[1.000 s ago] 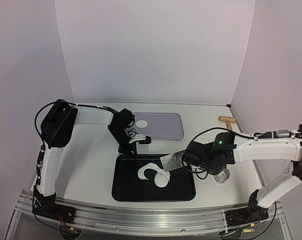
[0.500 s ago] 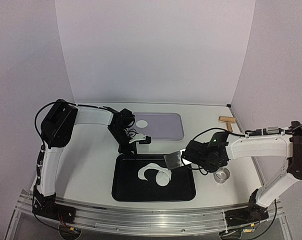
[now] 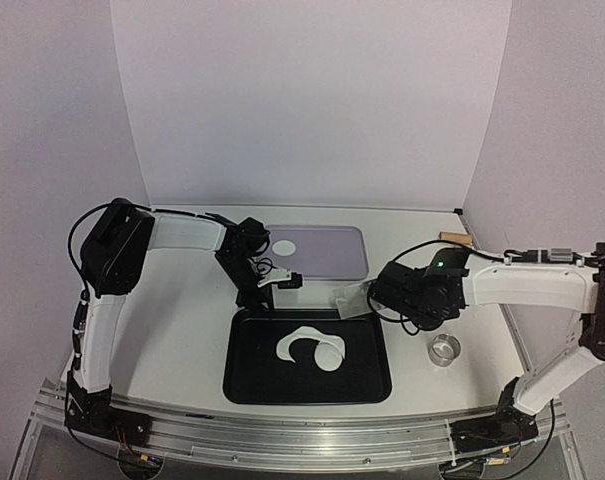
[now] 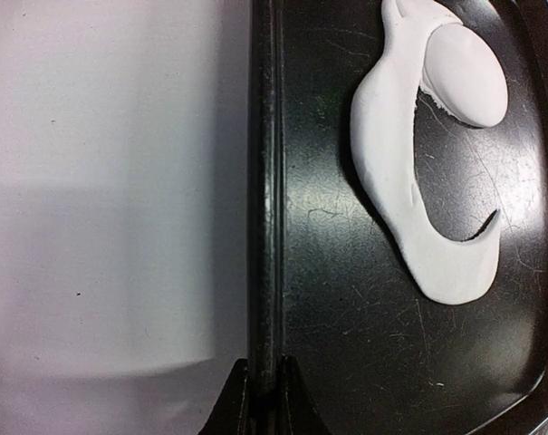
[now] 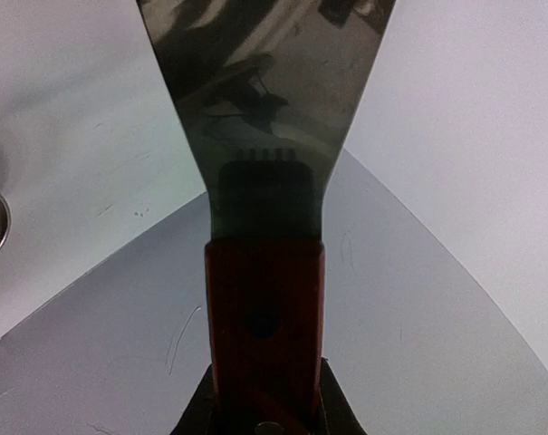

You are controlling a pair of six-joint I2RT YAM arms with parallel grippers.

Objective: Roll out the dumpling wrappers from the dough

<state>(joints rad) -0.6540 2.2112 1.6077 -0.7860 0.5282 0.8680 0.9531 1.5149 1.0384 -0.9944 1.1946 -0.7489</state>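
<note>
Tray [image 3: 252, 385], black, lies at 6 o'clock on the table [image 3: 182, 300], purple mat [image 3: 327, 255] at its 12 o'clock, and your left gripper [image 4: 264, 403] pinches its rim at 11 o'clock. Your right gripper [image 5: 264, 399], at the tray's 2 o'clock, clamps the red handle of a metal scraper [image 5: 264, 109]. Inside the tray you see the crescent of dough [image 4: 382, 154], one round wrapper [image 4: 464, 77] touching it at 5 o'clock; the metal ring [image 3: 444, 350] stands at the tray's 3 o'clock.

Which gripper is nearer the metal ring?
Right. The right gripper, holding a scraper, hovers beyond and left of the ring; the left gripper is clamped on the tray's far rim, across the tray from it.
</note>
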